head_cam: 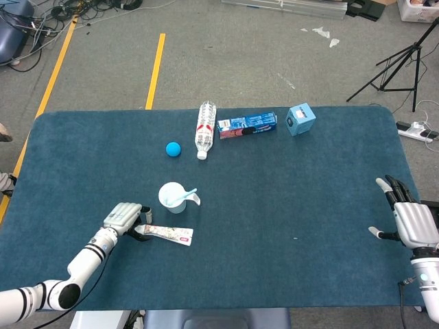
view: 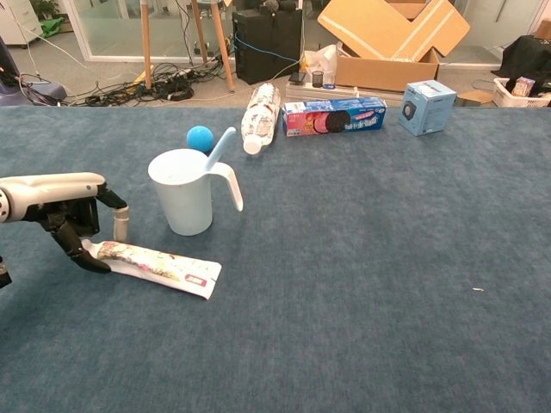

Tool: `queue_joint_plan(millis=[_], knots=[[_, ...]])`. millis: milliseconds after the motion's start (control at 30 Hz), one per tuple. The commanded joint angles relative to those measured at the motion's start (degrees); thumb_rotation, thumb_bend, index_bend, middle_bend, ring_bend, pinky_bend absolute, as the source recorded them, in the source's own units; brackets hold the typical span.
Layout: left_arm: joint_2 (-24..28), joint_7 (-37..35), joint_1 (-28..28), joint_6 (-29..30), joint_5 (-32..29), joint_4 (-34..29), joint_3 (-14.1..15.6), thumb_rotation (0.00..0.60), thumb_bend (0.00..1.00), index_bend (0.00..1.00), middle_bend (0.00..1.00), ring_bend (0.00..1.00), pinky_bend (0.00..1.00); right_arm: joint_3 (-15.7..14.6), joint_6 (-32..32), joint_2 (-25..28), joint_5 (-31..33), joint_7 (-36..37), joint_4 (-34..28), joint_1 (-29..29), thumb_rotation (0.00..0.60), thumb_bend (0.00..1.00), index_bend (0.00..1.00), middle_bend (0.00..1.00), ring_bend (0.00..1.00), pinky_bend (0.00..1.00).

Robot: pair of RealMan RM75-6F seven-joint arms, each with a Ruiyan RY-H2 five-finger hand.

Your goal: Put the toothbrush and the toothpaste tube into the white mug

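1. Toothpaste tube [view: 151,264]: white, printed with small coloured patterns and a red mark by its flat crimped tail; lying flat on the blue table [view: 362,284], just in front of the white mug [view: 183,192], cap end pointing away from the mug's handle side.
2. Left hand [view: 73,213]: down at the tube's cap end, dark fingers [view: 86,255] touching the cap, thumb low against its near side; whether the cap is really pinched, cannot tell. In the head view, same hand [head_cam: 123,218] beside the mug, palm down.
3. White mug: upright, curved handle turned away from the left hand, pale and plain.
4. Toothbrush [view: 218,143]: light blue, standing slanted inside the mug, handle sticking out over the rim toward the handle side.
5. Right hand [head_cam: 409,218]: far from the mug at the opposite table edge, fingers spread apart, holding nothing.
6. Behind the mug: blue ball [view: 200,138] close by, then a clear water bottle [view: 261,117] lying on its side, a blue biscuit box [view: 334,116] next to that, and a small blue cube box [view: 427,107] farthest along.
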Motion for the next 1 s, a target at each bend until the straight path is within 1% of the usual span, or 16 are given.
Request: queue_joint_plan(millis=[33, 367, 533, 767, 900, 967, 1000], knots=[[-0.5, 0.1, -0.2, 0.0, -0.1, 0.4, -0.1, 0.600, 0.00, 0.50, 1.00, 1.00, 1.00, 0.0, 0.0, 0.1, 0.0, 0.1, 0.0, 0.0, 0.600, 0.01, 0.11, 0.02, 0.01, 0.40], [-1.1, 0.5, -0.4, 0.4, 0.5, 0.9, 0.1, 0.600, 0.00, 0.58, 1.00, 1.00, 1.00, 0.1, 0.1, 0.2, -0.1, 0.5, -0.1, -0.1, 0.600, 0.01, 0.11, 0.02, 0.01, 0.40], [-1.4, 0.9, -0.6, 0.1, 0.2, 1.1, 0.3, 0.600, 0.00, 0.58, 1.00, 1.00, 1.00, 0.1, 0.2, 0.2, -0.1, 0.4, 0.0, -0.1, 0.600, 0.01, 0.11, 0.02, 0.01, 0.40], [-2.0, 1.0, -0.8, 0.3, 0.3, 1.6, 0.2, 0.600, 0.00, 0.55, 1.00, 1.00, 1.00, 0.1, 0.0, 0.2, 0.0, 0.4, 0.0, 0.0, 0.600, 0.01, 0.11, 0.02, 0.01, 0.40], [-2.2, 1.5, -0.9, 0.5, 0.2, 1.8, 0.4, 0.600, 0.00, 0.56, 1.00, 1.00, 1.00, 0.1, -0.1, 0.2, 0.0, 0.4, 0.0, 0.0, 0.600, 0.01, 0.11, 0.02, 0.01, 0.40], [-2.3, 1.7, -0.8, 0.6, 0.2, 1.8, 0.5, 0.600, 0.02, 0.58, 1.00, 1.00, 1.00, 0.1, 0.0, 0.2, 0.0, 0.4, 0.0, 0.0, 0.600, 0.01, 0.11, 0.02, 0.01, 0.40], [-2.3, 1.7, -0.8, 0.7, 0.2, 1.8, 0.5, 0.600, 0.05, 0.59, 1.00, 1.00, 1.00, 0.1, 0.0, 0.2, 0.0, 0.4, 0.0, 0.0, 0.600, 0.01, 0.11, 0.02, 0.01, 0.40]])
